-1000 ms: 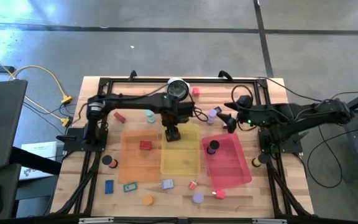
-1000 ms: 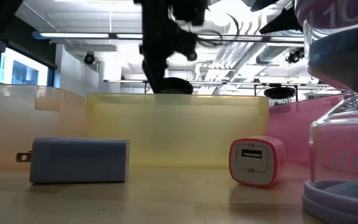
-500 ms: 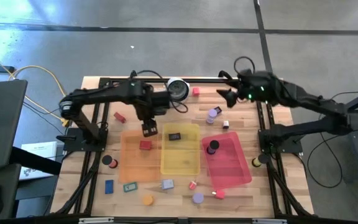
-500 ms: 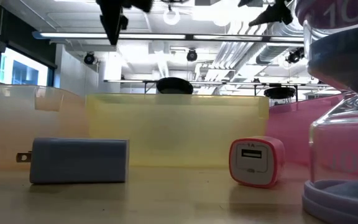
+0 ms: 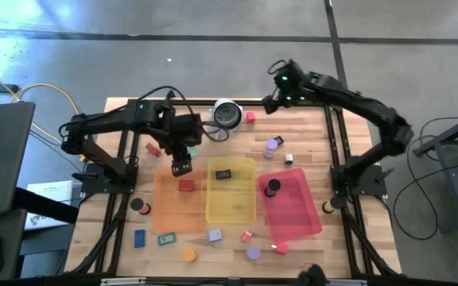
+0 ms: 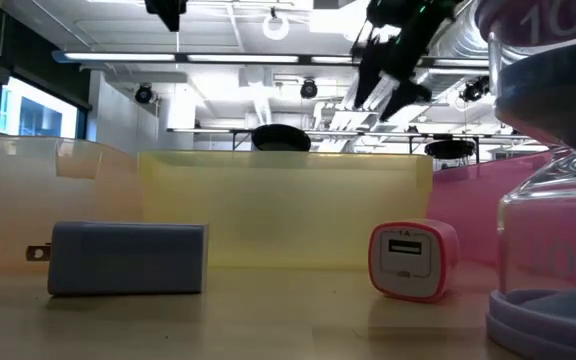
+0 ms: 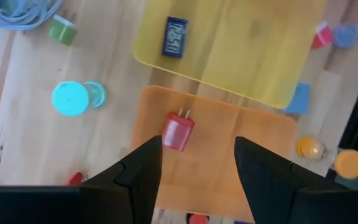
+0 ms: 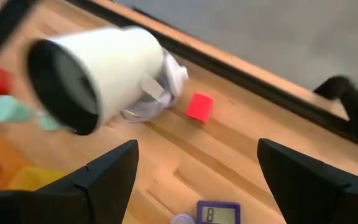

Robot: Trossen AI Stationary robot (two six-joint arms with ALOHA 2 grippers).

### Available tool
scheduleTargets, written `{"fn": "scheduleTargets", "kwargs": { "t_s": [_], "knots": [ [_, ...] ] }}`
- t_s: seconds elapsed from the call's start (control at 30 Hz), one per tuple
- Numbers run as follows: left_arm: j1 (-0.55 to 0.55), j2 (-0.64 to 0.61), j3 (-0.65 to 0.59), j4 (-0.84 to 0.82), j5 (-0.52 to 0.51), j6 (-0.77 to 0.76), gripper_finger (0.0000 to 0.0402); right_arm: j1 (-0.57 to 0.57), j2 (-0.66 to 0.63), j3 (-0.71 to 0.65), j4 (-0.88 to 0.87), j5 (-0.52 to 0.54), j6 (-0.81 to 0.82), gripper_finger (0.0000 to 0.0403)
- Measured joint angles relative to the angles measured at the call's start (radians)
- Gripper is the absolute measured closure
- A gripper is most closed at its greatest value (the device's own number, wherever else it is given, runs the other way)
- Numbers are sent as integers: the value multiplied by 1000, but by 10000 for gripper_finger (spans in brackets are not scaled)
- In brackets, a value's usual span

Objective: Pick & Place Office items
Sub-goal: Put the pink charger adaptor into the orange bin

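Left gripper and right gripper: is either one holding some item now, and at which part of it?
Nothing is held. The left gripper is open above the orange tray; the right gripper is open near the table's far edge.

Both arms are built from dark, near-black links of tubular section with bulkier cylindrical joint housings. The left arm [image 5: 126,121] carries a thin black cable looped above its forearm. The right arm [image 5: 348,99] shows small green indicator lights at the wrist housing (visible in the high view). Each gripper's two fingers [image 7: 138,177] are matte black, broad and flat-faced with angular, chamfered edges. Each arm rises from a black base at its side of the table.
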Motion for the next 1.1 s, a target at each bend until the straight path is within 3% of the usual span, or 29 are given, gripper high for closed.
{"fn": "scheduleTargets", "kwargs": {
  "t_s": [0.23,0.43,1.1],
  "knots": [
    [-63,-2,0,0,0,16,209,-43,189,3,70,-116,18,85],
    [-71,-2,0,0,-11,69,209,-52,279,3,118,-116,29,85],
    [10,-1,0,0,-19,131,209,6,310,3,161,-23,-98,85]
  ]
}}
